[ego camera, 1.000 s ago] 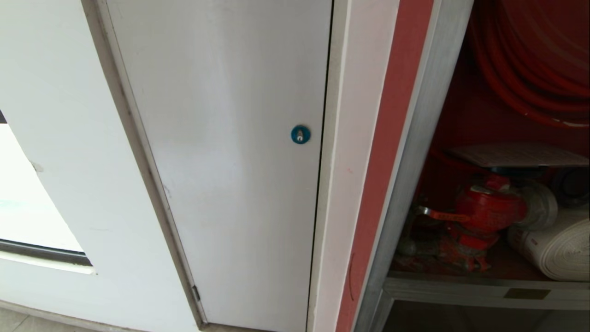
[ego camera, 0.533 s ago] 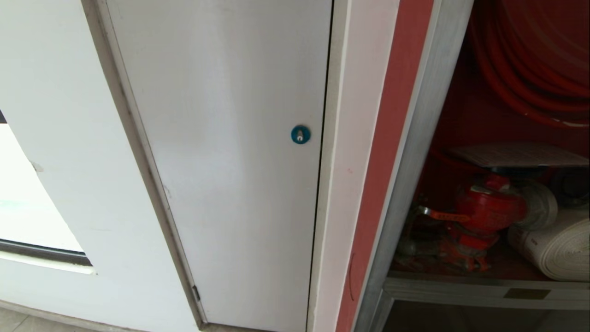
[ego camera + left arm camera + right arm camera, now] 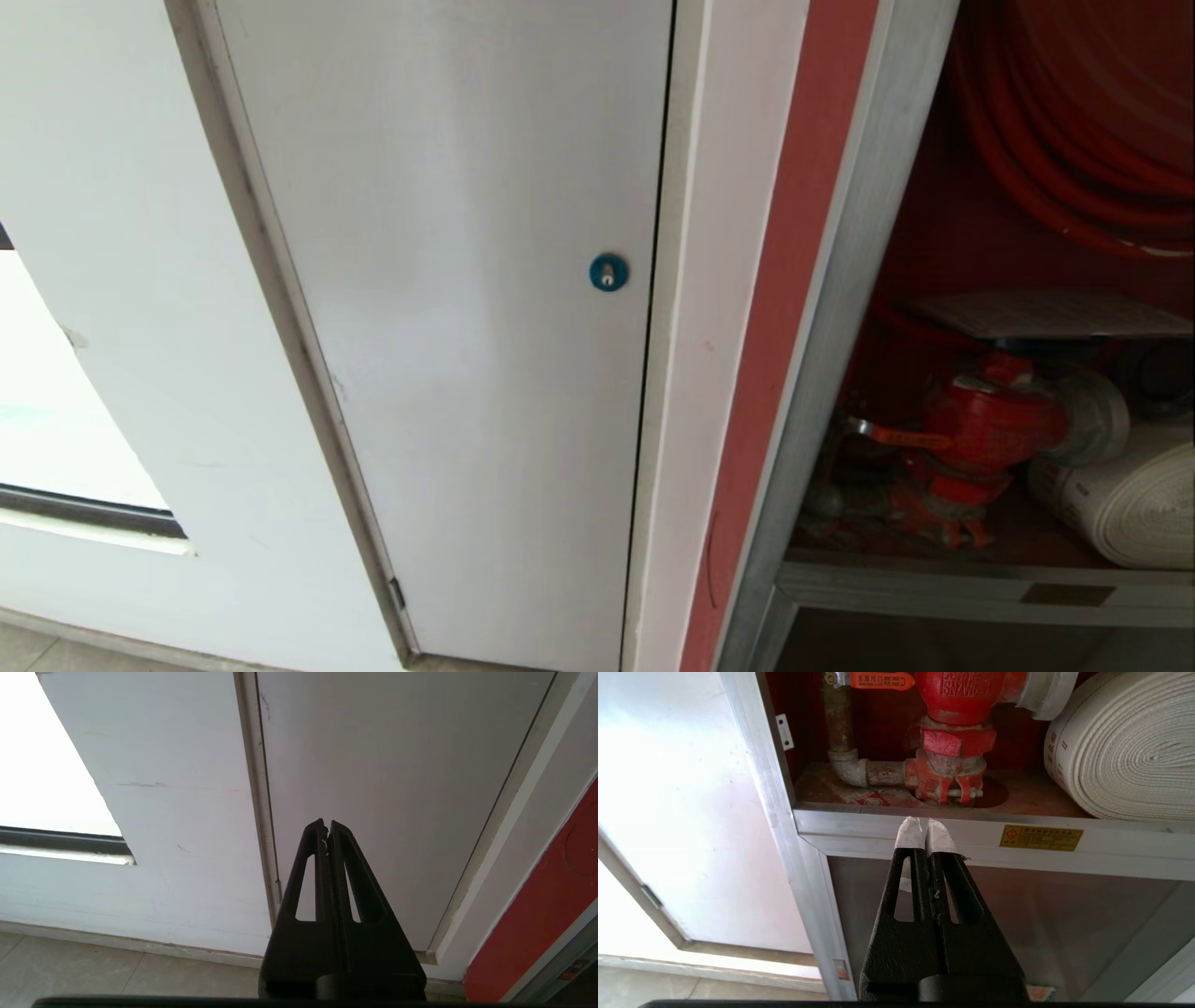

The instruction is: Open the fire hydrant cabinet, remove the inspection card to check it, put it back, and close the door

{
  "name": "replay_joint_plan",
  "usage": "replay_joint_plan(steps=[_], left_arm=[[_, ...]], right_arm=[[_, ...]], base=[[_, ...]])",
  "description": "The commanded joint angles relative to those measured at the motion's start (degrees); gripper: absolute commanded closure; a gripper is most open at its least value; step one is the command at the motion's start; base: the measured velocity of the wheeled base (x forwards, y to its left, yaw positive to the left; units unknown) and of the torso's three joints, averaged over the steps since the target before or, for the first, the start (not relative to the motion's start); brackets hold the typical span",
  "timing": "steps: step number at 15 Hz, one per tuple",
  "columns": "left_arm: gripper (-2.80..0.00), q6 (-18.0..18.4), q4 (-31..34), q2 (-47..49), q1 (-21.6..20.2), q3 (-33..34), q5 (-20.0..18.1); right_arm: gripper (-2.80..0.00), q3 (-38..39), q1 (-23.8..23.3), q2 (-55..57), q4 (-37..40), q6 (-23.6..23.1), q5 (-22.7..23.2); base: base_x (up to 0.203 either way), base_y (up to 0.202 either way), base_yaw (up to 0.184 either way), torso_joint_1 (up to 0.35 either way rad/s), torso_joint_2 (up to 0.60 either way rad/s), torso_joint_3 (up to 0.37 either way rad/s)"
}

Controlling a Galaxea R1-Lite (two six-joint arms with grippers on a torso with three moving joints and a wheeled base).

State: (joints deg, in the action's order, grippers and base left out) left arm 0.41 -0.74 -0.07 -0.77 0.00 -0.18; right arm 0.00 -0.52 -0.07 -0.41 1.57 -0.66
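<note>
The fire hydrant cabinet [image 3: 840, 280] stands at the right, aluminium-framed and red inside. Its upper door stands open, out of view, a brass plate [image 3: 1041, 837] on the crossbar. Through the upper opening I see a red coiled hose [image 3: 1074, 140], a red valve [image 3: 990, 420] and a white rolled hose [image 3: 1130, 504]. A flat pale sheet, apparently the inspection card [image 3: 1046, 315], rests on the valve. My right gripper [image 3: 924, 823], tips taped white, is shut and empty before the crossbar. My left gripper [image 3: 326, 823] is shut, facing the white panel. Neither arm shows in the head view.
A plain white panel [image 3: 467, 327] with a blue round lock [image 3: 609, 272] fills the middle, left of the cabinet. A bright window [image 3: 56, 401] with a dark sill lies at the far left. Grey floor tiles [image 3: 93, 970] run along the wall's foot.
</note>
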Motion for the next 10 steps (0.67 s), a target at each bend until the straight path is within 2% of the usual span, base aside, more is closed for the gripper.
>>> replay_joint_plan(steps=[1, 10], left_arm=[[0.0, 0.0, 0.0, 0.0, 0.0, 0.4, 0.0], [0.0, 0.0, 0.0, 0.1, 0.0, 0.4, 0.0]], right_arm=[[0.0, 0.0, 0.0, 0.0, 0.0, 0.1, 0.0], [0.0, 0.0, 0.0, 0.0, 0.0, 0.1, 0.0]], base=[[0.0, 0.0, 0.0, 0.0, 0.0, 0.0], [0.0, 0.0, 0.0, 0.0, 0.0, 0.0]])
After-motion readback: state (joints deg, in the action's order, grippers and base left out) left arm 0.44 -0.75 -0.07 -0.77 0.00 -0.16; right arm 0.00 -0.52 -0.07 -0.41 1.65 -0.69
